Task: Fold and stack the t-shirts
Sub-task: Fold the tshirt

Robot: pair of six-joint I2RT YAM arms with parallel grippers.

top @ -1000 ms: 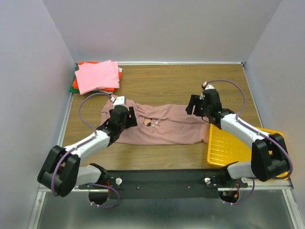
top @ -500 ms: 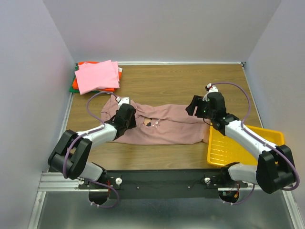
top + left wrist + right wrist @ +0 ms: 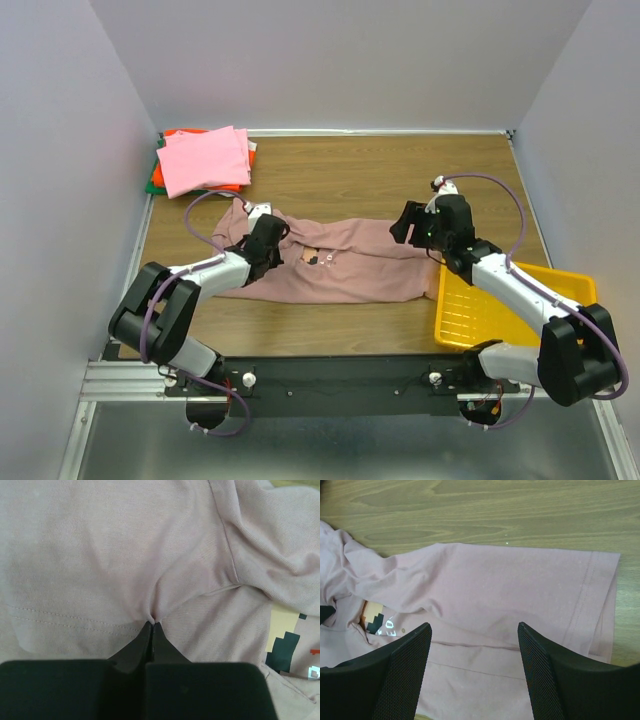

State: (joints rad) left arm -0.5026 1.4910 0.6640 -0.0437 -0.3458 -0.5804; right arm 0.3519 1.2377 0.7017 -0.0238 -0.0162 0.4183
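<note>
A dusty mauve-pink t-shirt [image 3: 350, 268] lies spread and rumpled across the middle of the table, its small pixel print [image 3: 320, 258] facing up. My left gripper [image 3: 268, 240] rests on the shirt's left part, shut on a small pinch of the mauve cloth [image 3: 152, 615] at its tips [image 3: 152, 625]. My right gripper [image 3: 412, 226] hovers open over the shirt's right end [image 3: 520, 595], its fingers [image 3: 407, 660] spread wide with only cloth below. A folded stack of t-shirts [image 3: 205, 160] sits at the far left corner: bright pink on top, orange-red and green under it.
A yellow plastic tray [image 3: 470, 320] lies at the near right, under my right arm and touching the shirt's right edge. Bare wood [image 3: 350, 175] stretches behind the shirt. Grey walls close in the table on three sides.
My left gripper has lowered onto the shirt's left part and shut on a fold of cloth. The right arm shifted slightly early on, then held still and open.
</note>
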